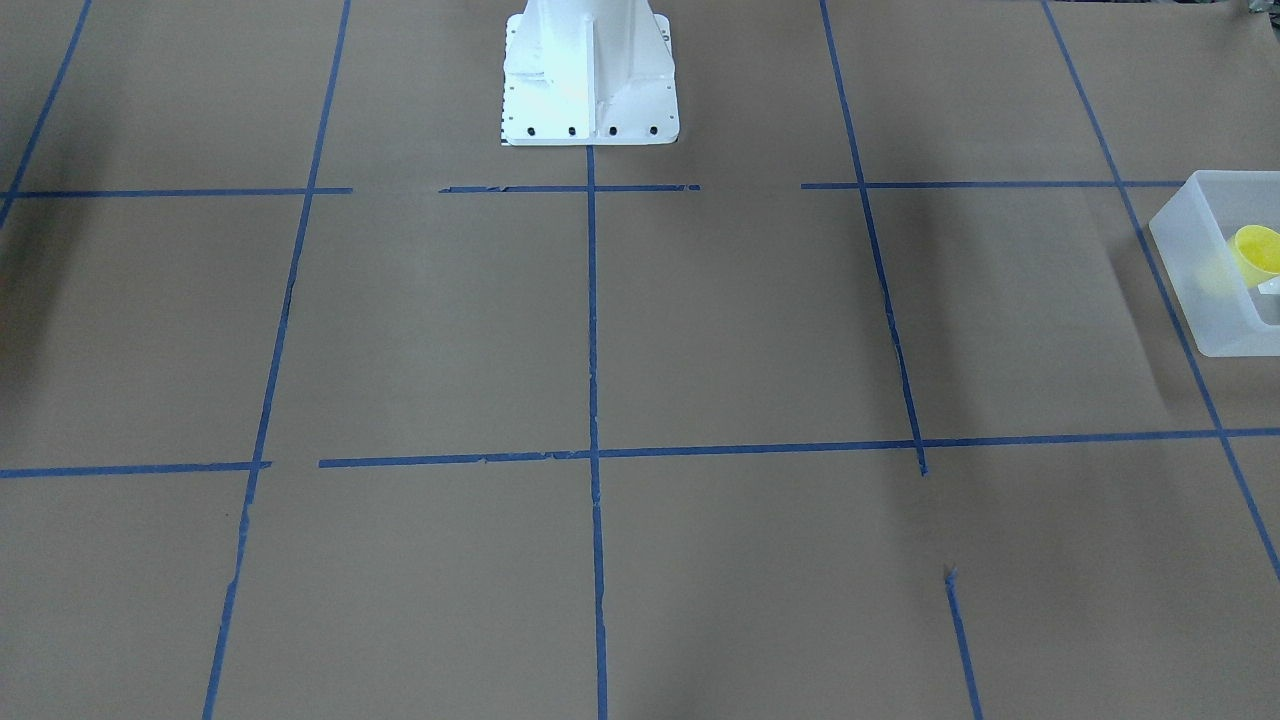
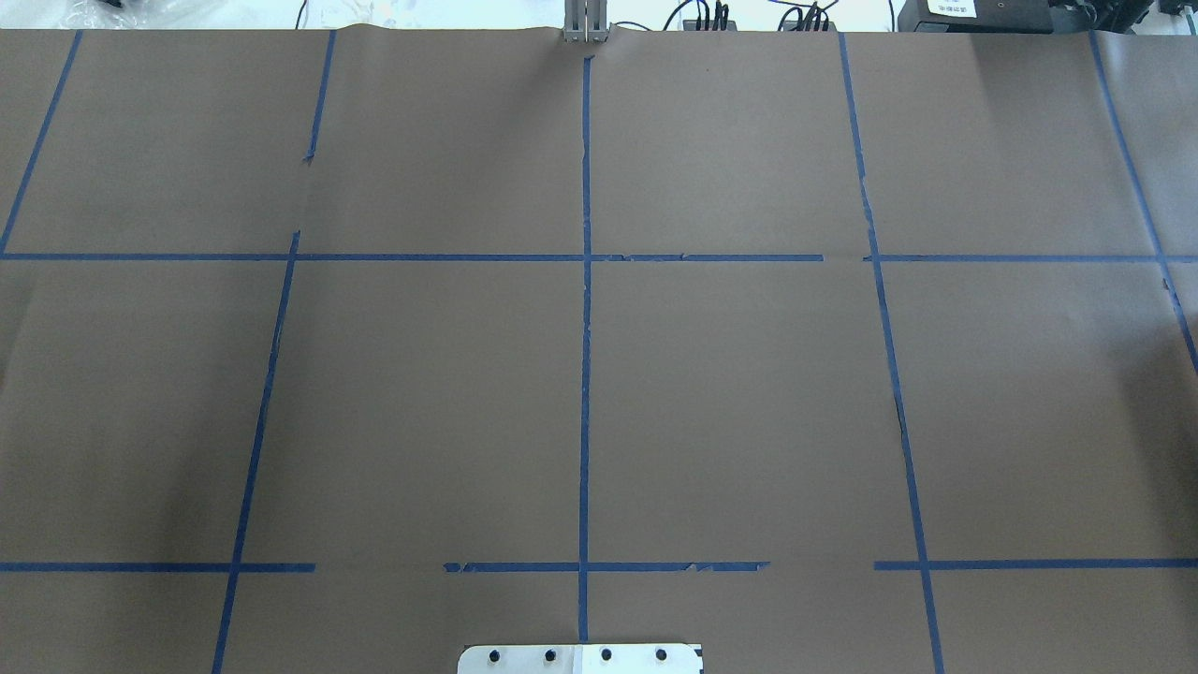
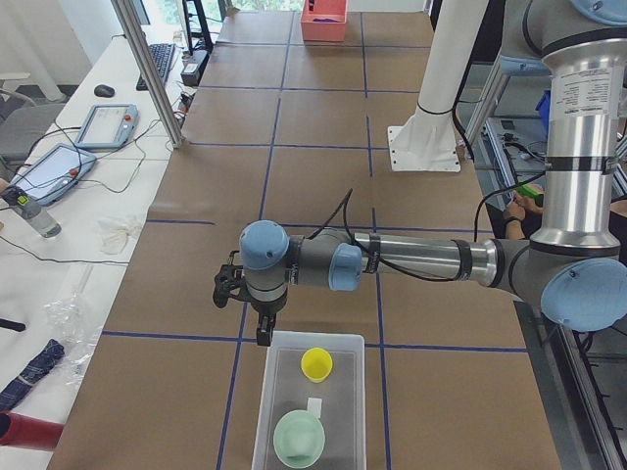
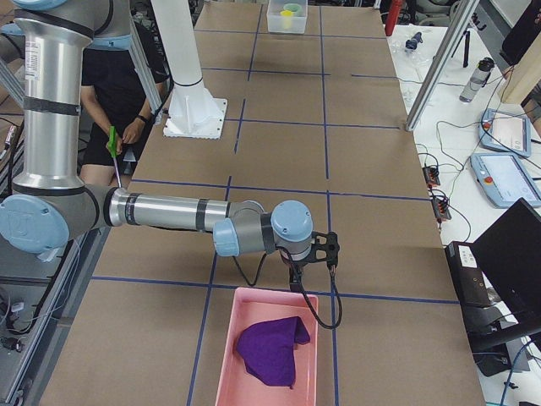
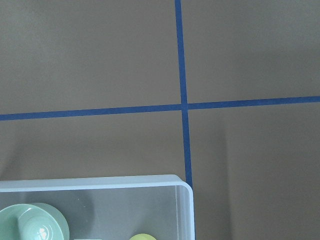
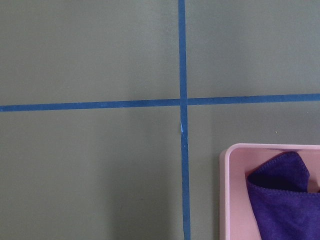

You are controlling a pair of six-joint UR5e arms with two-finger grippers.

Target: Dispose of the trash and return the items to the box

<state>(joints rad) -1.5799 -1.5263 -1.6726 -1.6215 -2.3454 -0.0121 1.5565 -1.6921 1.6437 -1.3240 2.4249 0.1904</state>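
The yellow cup [image 3: 315, 363] stands inside the frosted white box [image 3: 266, 406], beside a pale green bowl [image 3: 299, 438]. The box [image 1: 1195, 270] with the cup [image 1: 1257, 250] also shows at the right edge of the front-facing view. The left wrist view shows the box's corner [image 5: 184, 200], the bowl [image 5: 32, 226] and a sliver of the cup [image 5: 145, 237]. My left gripper [image 3: 263, 333] hangs just beyond the box's far end. My right gripper [image 4: 296, 275] hangs just beyond the pink bin [image 4: 221, 355]. I cannot tell whether either gripper is open or shut.
A purple cloth [image 4: 270, 348] lies in the pink bin; it shows in the right wrist view [image 6: 280, 197] inside the bin's rim [image 6: 226, 200]. The white robot pedestal [image 1: 590, 75] stands at the middle of the table's long edge. Brown paper with blue tape lines covers the table.
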